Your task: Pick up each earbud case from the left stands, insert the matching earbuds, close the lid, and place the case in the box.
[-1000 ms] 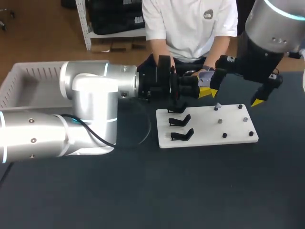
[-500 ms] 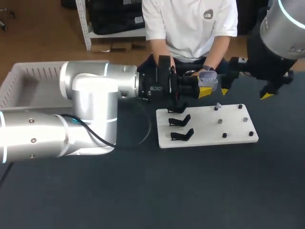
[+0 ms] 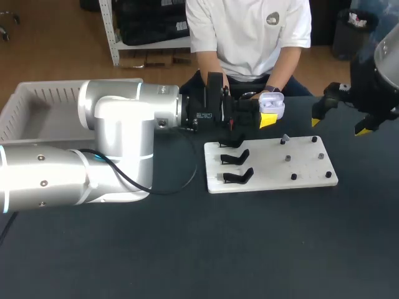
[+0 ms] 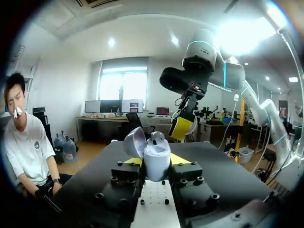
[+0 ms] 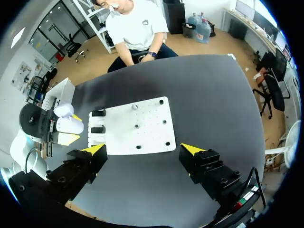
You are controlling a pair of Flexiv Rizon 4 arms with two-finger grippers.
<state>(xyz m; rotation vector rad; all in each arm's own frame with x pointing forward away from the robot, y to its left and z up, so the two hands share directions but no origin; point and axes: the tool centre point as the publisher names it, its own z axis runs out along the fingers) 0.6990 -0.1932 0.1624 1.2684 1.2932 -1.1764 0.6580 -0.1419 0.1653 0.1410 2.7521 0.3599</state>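
Observation:
My left gripper (image 3: 269, 113) is shut on a white earbud case (image 3: 272, 99), held above the table's far side just behind the white board (image 3: 271, 167). In the left wrist view the case (image 4: 156, 161) stands between the yellow tips, its lid (image 4: 135, 142) swung open and an earbud (image 4: 158, 137) showing in the top. My right gripper (image 3: 340, 123) hangs open and empty to the right of the case, above the board's far right corner. Seen from the right wrist, my right gripper (image 5: 143, 149) is high over the board (image 5: 135, 128), where one small earbud (image 5: 135, 107) sits on a peg.
Three black stands (image 3: 235, 158) line the board's left side, and small pegs (image 3: 293, 177) dot its right. A white basket (image 3: 37, 99) sits at the table's far left. A person sits at the far edge, hands close behind the case.
My right gripper has pulled back from the case, moving right and away, so the open case is now uncovered. The left arm has held still with the case.

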